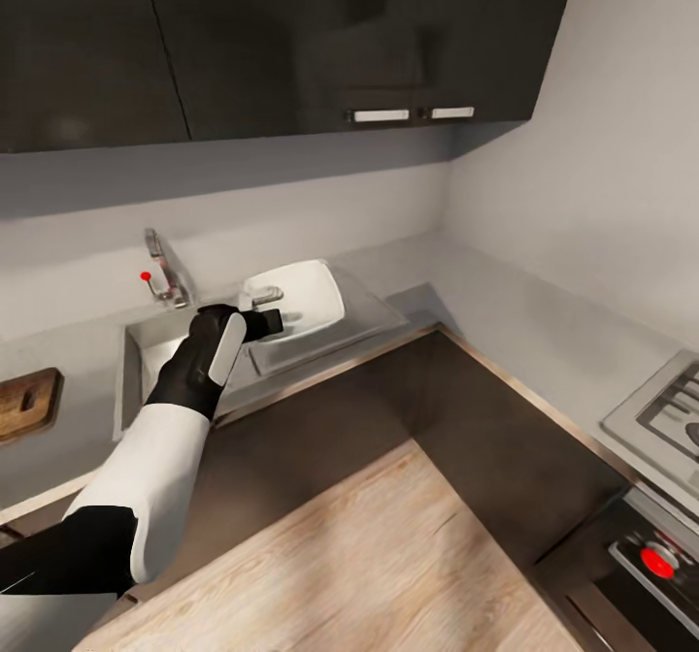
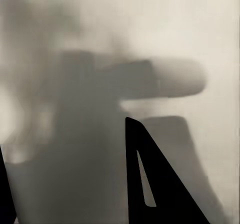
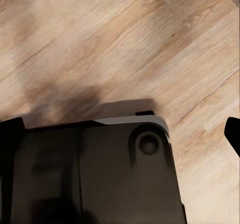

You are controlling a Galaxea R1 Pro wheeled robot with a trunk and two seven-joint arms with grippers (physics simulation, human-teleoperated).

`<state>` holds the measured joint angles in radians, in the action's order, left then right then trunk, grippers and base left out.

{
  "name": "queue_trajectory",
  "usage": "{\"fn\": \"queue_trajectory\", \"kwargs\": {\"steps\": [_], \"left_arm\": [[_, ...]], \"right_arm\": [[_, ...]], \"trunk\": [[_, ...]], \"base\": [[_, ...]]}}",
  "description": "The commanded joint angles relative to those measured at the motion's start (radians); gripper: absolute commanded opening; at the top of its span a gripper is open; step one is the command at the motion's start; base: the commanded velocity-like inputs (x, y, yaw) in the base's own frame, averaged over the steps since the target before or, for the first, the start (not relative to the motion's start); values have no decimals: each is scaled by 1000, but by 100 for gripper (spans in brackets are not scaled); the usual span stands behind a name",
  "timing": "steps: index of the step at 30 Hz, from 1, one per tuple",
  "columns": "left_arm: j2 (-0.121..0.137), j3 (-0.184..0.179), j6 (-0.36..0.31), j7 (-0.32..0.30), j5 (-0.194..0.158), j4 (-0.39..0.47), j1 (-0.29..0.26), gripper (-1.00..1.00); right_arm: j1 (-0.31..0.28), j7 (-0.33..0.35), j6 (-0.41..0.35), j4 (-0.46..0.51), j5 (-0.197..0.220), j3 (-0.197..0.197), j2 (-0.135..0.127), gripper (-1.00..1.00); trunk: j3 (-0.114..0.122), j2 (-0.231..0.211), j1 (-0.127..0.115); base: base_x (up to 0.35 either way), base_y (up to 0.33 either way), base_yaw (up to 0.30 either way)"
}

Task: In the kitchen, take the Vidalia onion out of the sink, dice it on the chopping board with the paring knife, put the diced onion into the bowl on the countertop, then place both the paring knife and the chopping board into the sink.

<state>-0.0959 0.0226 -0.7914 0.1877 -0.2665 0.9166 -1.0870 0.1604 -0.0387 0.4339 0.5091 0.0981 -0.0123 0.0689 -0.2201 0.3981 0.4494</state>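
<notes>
Left gripper (image 1: 270, 322) over sink (image 1: 136, 342); bowl (image 1: 301, 303) partly hidden.

Steel sink (image 1: 146, 342), wooden chopping board (image 1: 24, 402), glossy bowl (image 1: 301, 298)

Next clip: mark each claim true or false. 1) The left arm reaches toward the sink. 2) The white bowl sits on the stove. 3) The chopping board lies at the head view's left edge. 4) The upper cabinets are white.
1) True: the left gripper is out over the sink.
2) False: the bowl rests on the drainboard beside the faucet.
3) True: the chopping board lies there on the countertop.
4) False: the cabinets are dark.
</notes>
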Motion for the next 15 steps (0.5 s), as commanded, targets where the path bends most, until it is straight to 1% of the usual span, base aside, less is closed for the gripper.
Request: {"fn": "queue_trajectory", "kwargs": {"steps": [1, 9, 15], "left_arm": [[-1, 2, -3, 7, -11, 1, -1, -100], [-1, 2, -3, 7, -11, 0, -1, -100], [-1, 1, -3, 7, -11, 1, 27, -100]], "right_arm": [[1, 0, 2, 2, 10, -2, 0, 100], [1, 0, 2, 3, 10, -2, 0, 100], [1, 0, 2, 4, 11, -2, 0, 100]], "trunk": [[-1, 2, 1], [9, 2, 1], [17, 2, 1]], "base": [[-11, 313, 216], [-3, 315, 216], [0, 316, 216]]}}
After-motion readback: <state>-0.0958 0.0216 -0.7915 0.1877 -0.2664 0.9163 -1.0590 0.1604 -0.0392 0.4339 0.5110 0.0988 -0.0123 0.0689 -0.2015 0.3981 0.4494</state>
